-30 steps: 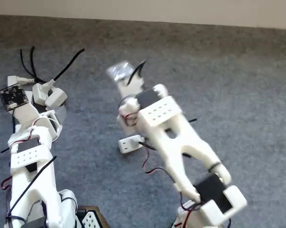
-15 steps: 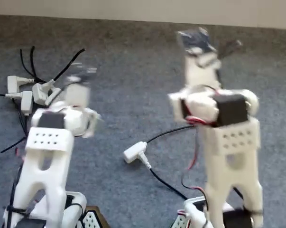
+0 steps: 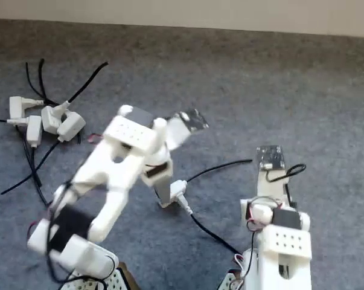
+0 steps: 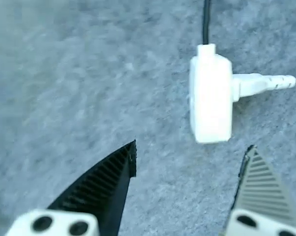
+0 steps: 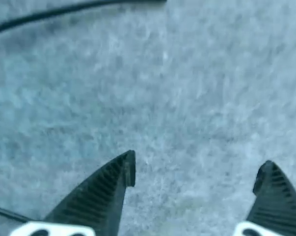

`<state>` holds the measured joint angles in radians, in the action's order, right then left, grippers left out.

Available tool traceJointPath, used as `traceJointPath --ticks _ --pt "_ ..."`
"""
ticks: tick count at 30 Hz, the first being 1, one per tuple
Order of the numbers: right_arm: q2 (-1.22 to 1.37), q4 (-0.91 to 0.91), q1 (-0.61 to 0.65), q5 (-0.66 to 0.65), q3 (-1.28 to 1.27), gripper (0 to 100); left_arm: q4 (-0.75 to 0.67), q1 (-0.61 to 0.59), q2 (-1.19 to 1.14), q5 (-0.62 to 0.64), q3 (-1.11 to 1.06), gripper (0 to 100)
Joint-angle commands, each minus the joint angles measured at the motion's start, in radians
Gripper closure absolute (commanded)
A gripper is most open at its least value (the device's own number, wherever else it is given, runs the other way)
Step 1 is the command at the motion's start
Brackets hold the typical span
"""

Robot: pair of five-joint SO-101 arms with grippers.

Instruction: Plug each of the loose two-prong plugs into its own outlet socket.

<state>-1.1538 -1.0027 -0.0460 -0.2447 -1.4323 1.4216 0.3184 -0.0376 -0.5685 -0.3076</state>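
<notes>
A white outlet block (image 4: 210, 101) lies on the grey carpet with a white plug (image 4: 258, 83) seated in its side and a black cable running off. My left gripper (image 4: 193, 146) hangs open just short of the block, touching nothing. From above, the left arm (image 3: 118, 160) stretches to the carpet's middle over that block and plug (image 3: 182, 198). My right gripper (image 5: 199, 158) is open over bare carpet, holding nothing. The right arm (image 3: 278, 235) stands folded at the lower right. More white outlets and plugs (image 3: 46, 118) lie in a cluster at the far left.
Black cables (image 3: 61, 90) fan out from the left cluster. Another black cable (image 3: 215, 169) runs from the middle block toward the right arm and crosses the carpet (image 5: 64, 12) ahead of the right gripper. A pale wall edge (image 3: 230, 15) bounds the carpet at the back.
The right arm came down close to the carpet and drew back to the lower right. The left arm swung from the left cluster to the middle, over the block.
</notes>
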Motion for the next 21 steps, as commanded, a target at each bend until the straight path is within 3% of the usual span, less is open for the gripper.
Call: traceJointPath --ticks 1,5,12,19,21 --pt "-0.108 0.015 -0.007 -0.011 -0.013 63.5 -0.038 0.073 -0.148 -0.006 0.027 66" --pt "-0.134 0.015 -0.005 -0.011 -0.044 63.5 -0.077 0.079 -0.239 -0.006 0.031 74" --pt "-0.134 0.015 -0.005 -0.011 -0.047 63.5 -0.052 -0.015 -0.269 -0.005 0.133 100" --pt "-0.134 0.015 -0.005 -0.011 -0.047 63.5 0.143 -0.302 -0.269 -0.009 0.443 100" --pt "-0.134 0.015 -0.005 -0.011 -0.047 63.5 0.226 -0.407 -0.269 -0.063 0.544 100"
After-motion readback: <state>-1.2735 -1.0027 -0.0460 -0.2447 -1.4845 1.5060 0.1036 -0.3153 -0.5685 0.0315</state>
